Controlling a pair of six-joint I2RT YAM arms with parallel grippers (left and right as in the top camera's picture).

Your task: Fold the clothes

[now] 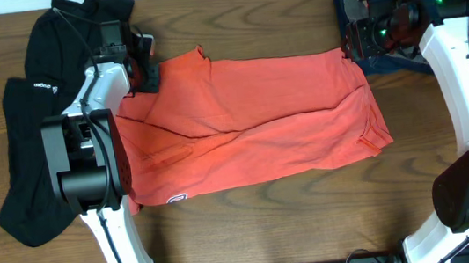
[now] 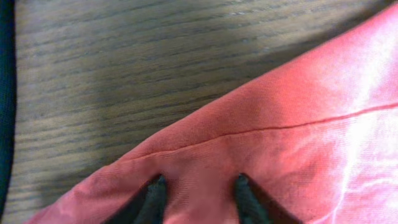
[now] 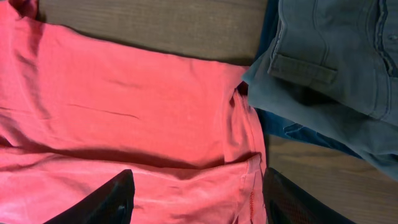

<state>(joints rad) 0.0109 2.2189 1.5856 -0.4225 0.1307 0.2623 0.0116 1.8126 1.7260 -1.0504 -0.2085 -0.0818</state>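
A brown wooden counter (image 1: 273, 233) carries everything. Spread across its middle lies a coral-red shirt (image 1: 251, 125), flat but creased, with long folds running left to right and its collar end toward the far-left corner. To the left, partly under the shirt's edge, a long black garment (image 1: 29, 190) is draped in a loose heap that reaches from the far edge down past the shirt's near edge. At the far right a pile of blue-grey denim (image 3: 348, 50) sits just beside the shirt's right end, and the right wrist view shows a stitched pocket flap (image 3: 305, 68) on it.

The left arm (image 1: 96, 156) crosses the seam between the black garment and the shirt. Its left tool (image 2: 199, 202) is down on the shirt's far-left corner. The two dark fingertips (image 2: 155, 196) press into the red cloth with a strip of it between them, narrowed but apart, and the cloth is not pinched tight. The right arm (image 1: 463, 79) reaches to the far-right corner. Its right tool (image 3: 199, 205) hangs partly open above the shirt's hemmed right edge, next to the denim, and has hold of nothing.

A small white logo (image 1: 41, 85) on the black garment is too small to read. A white-outlined patch (image 1: 177, 196) at the shirt's near edge is also illegible.
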